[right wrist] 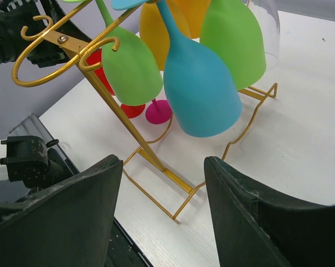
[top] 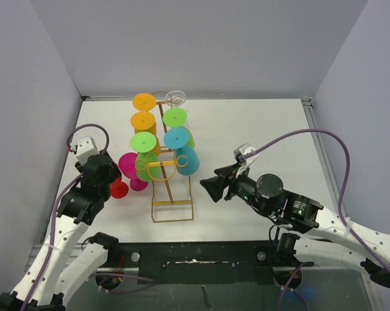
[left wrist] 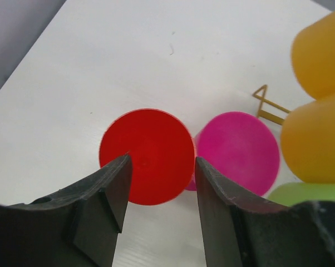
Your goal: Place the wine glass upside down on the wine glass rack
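1. Top external view puts the red wine glass (top: 119, 188) on the table (top: 247, 123), just left of the wine glass rack (top: 172, 220) and not on it. A magenta glass (top: 130, 163) stands right beside it.
2. Your left gripper (top: 114, 178) is at the red glass. From the left wrist you see its fingers spread, the left one in front of the glass's round red face, the other at its right edge; whether they touch it, you cannot tell.
3. Upright in mid-table, the rack carries the hanging glasses (top: 144, 121), orange, green, blue and clear, all bowl-down.
4. Your right gripper (top: 208, 186) hovers just right of the rack's base and points at it, jaws wide apart and holding nothing.
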Tool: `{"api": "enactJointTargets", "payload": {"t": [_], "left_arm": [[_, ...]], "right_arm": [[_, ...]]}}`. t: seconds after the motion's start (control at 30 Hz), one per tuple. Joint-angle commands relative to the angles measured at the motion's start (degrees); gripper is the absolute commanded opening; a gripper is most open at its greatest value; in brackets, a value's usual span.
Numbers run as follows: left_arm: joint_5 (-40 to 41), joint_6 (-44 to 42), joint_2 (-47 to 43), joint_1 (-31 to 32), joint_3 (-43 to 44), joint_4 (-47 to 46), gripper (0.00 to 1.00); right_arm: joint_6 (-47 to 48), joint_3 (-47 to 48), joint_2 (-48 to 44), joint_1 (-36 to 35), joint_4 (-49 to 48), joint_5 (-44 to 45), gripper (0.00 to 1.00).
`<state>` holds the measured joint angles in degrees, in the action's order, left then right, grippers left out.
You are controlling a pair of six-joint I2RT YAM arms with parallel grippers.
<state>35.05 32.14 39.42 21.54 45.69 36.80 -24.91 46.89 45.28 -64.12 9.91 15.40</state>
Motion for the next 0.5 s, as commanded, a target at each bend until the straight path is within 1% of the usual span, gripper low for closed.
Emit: {"api": "enactJointTargets", "payload": {"t": [0.0, 0.1, 0.2, 0.27, 0.47], "left_arm": [[1.2, 2.9, 2.5, -5.4, 2.3, 2.6, 0.46], [-4.3, 1.3, 2.9, -11.7, 1.7, 1.3, 0.45], [-9.5, 0.0, 2.9, -18.0, 1.1, 0.8, 0.40], [-11.3, -0.3, 2.9, -20.7, 0.4, 0.4, 0.37], [-14.0, 1.1, 4.6, -22.0, -2.2, -1.8, 0.31]], "right_arm": [[0.0, 2.0, -0.6, 0.4, -2.8, 0.7, 0.61], [0.0, 1.9, -0.5, 0.4, -2.9, 0.6, 0.61], [0.2, 1.9, -0.4, 0.4, -2.9, 0.6, 0.61], [0.2, 1.8, -0.4, 0.4, -3.0, 0.6, 0.61], [0.5, 1.9, 0.0, 0.5, -3.4, 0.6, 0.61]]}}
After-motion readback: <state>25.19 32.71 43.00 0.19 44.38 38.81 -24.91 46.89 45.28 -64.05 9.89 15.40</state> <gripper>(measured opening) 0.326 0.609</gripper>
